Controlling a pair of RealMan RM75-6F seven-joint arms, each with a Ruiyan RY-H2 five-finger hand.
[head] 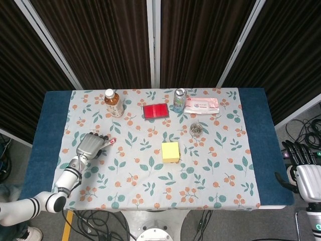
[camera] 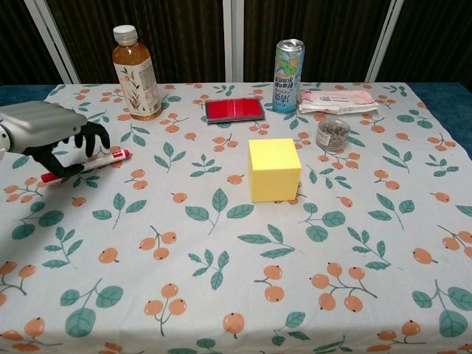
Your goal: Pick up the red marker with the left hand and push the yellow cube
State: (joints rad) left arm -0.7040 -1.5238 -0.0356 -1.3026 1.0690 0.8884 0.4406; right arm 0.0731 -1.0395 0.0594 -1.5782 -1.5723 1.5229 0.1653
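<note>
Left hand, shown at the left edge of the table, is closed around the red marker; the dark fingers are curled over the barrel, and the marker's tip is pointed to the right and slightly toward the far side. In the head view the same hand is seen over the left part of the patterned tablecloth, with the marker's tip projecting beyond it. The yellow cube is placed near the middle of the table, well apart from the hand and marker, and is touched by nothing. Behind the cube, a red flat case is laid on the cloth; a drink can is stood to its right, with a pink wipes packet beside it and a small round jar nearer the cube. A tea bottle is stood at the far left. Right hand is seen only in the head view, off the table's right edge, with its fingers extended, slightly apart, and nothing held.
</note>
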